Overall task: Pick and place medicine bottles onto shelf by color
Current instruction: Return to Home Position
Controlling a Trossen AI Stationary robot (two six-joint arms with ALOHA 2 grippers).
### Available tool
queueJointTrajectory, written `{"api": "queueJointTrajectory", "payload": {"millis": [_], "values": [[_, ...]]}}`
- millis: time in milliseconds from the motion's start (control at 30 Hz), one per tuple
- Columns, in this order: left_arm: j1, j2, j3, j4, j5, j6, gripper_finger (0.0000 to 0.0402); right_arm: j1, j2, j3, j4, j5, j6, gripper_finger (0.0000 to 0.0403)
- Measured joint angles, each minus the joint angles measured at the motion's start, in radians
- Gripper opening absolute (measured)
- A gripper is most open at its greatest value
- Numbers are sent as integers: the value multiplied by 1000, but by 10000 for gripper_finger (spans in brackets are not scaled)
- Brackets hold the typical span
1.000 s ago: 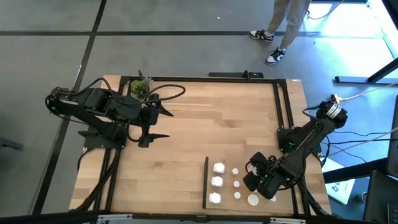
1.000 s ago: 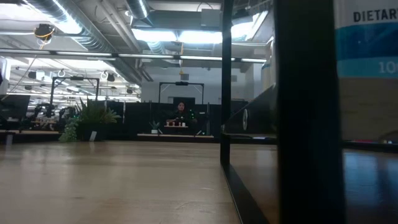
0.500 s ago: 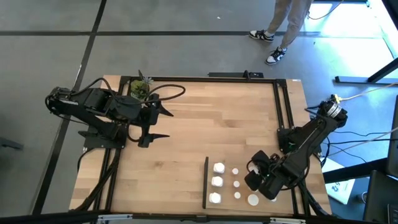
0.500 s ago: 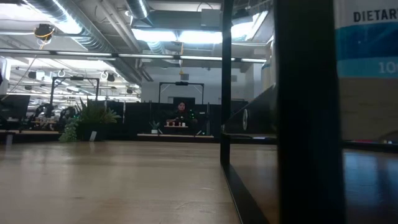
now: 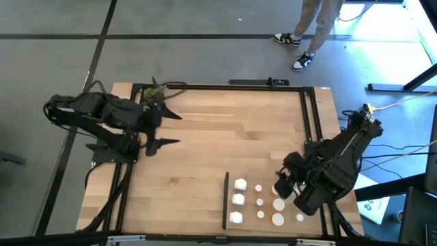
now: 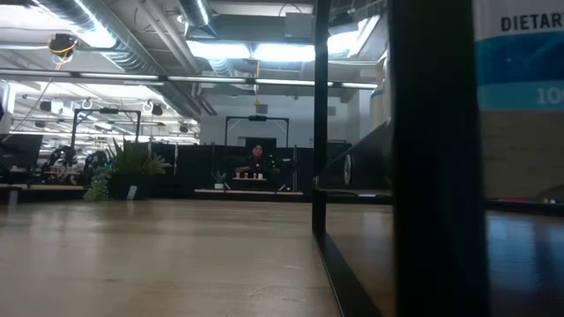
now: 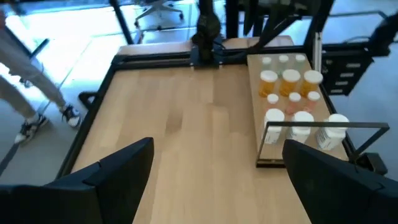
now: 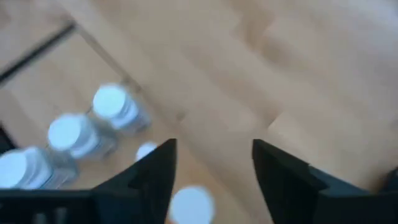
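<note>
Several small white-capped medicine bottles (image 5: 259, 201) stand upright in rows on the light-wood shelf panel (image 5: 249, 227), right of its black upright strip (image 5: 226, 201). They also show in the left wrist view (image 7: 291, 79) and the right wrist view (image 8: 114, 104). My right gripper (image 5: 281, 186) is open above the far right part of the group, and one white cap (image 8: 189, 203) shows below and between its fingers. My left gripper (image 5: 172, 128) is open and empty at the table's far left.
A small green potted plant (image 5: 154, 94) stands at the far left corner, close to my left arm. Black frame rails (image 5: 306, 116) run along the table's edges. A person's legs (image 5: 311, 31) show on the floor beyond the far edge. Bare wood (image 5: 232, 137) lies between the arms.
My right gripper has moved up and toward the table's far edge, off the near right bottles. Two white caps that it covered now show there. My left gripper has drawn back a little toward the table's left and far edge and has turned slightly.
</note>
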Motion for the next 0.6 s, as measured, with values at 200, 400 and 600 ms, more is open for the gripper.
{"api": "queueJointTrajectory", "payload": {"millis": [200, 400, 600], "values": [[1, -75, 0, -51, -12, -83, 351, -20, -57, 86, -28, 93, -192, 99], [0, -102, 0, -11, -11, -86, 350, -71, -153, 107, -48, 163, -368, 9], [0, -108, -1, 9, 8, -85, 351, -108, -260, 109, -50, 208, -478, 9]]}}
